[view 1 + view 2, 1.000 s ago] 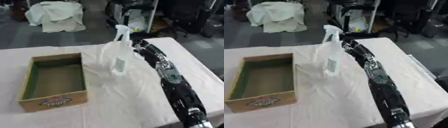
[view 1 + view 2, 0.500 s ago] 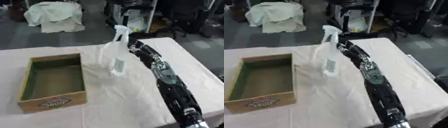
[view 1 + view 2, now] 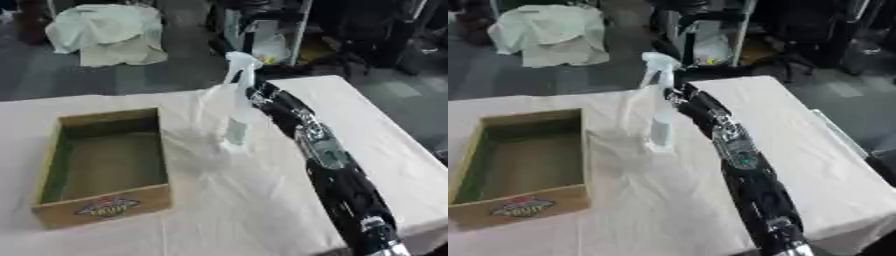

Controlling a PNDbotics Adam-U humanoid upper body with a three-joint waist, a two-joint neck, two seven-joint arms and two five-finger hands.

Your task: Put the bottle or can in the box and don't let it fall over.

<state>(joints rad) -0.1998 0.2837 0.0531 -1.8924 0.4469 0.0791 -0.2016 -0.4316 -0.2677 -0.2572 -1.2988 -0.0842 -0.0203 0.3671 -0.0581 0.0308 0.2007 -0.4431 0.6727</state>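
A: Table (image 3: 262,210), then box (image 3: 105,170) – where is each placed?

B: Cloth-covered table fills the view; the open box is set at near left, empty.

A: Spray bottle (image 3: 238,107)?

B: Stood upright at centre, just right of the box's far corner, long axis vertical.

A: Which arm is nearer?

B: Right arm (image 3: 337,170), stretched in from near right. Right hand (image 3: 677,92) is met at the bottle's right side, by the neck; fingers are seen beside it, open, not clamped. Left hand isn't seen. Box lies left of and nearer than the bottle, so a leftward carry, kept vertical, is judged needed.
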